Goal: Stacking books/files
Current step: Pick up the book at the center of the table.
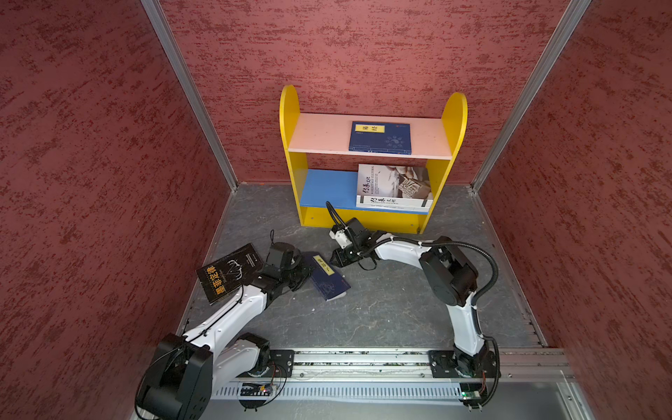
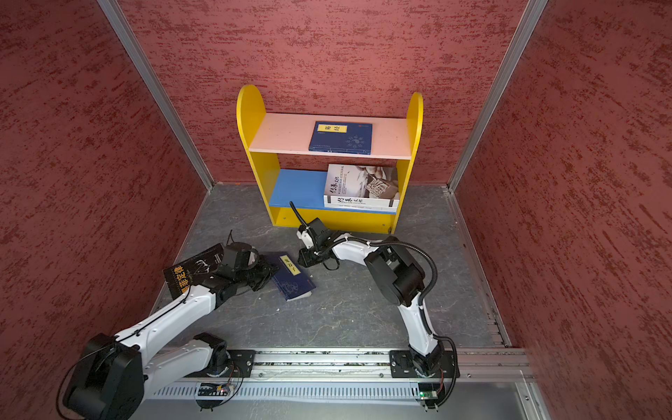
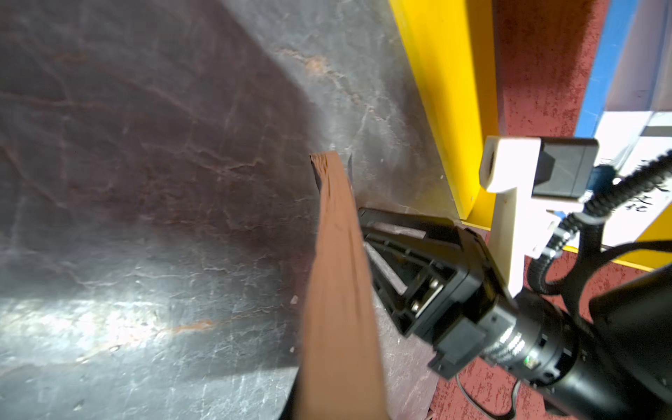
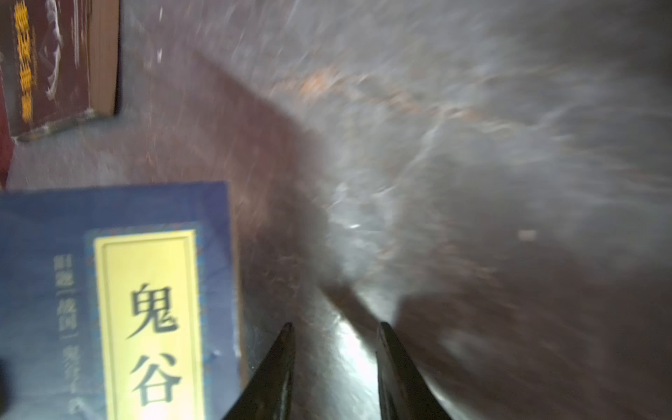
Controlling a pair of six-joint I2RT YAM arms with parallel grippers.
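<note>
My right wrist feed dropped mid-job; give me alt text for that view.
The right gripper is open, jaws apart and empty, over grey floor. A navy book with a yellow label is close beside it; a black book with gold characters lies farther off.

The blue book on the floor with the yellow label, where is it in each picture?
In a top view: the blue book lies mid-floor between the arms.
In a top view: mid-floor too, slightly further left.
Left wrist: probably the brown edge-on strip, centre.
Right wrist: lower left, label showing.
Landmark: the right claw beside it everywhere.
</note>
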